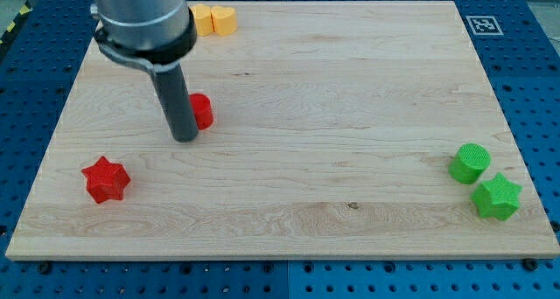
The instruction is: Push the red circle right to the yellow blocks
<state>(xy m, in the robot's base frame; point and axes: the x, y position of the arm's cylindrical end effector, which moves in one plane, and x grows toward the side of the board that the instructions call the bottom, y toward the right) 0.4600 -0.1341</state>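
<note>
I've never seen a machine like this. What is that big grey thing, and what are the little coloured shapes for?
That is a robot arm. It has no hand, only a dark rod, and holds nothing. My tip slides on the wooden board and pushes blocks. One camera looks down from the board's near side. My tip sits against the red circle, on its left. A red star lies lower left. Two yellow blocks sit at the top. A green circle and green star sit on the right.
</note>
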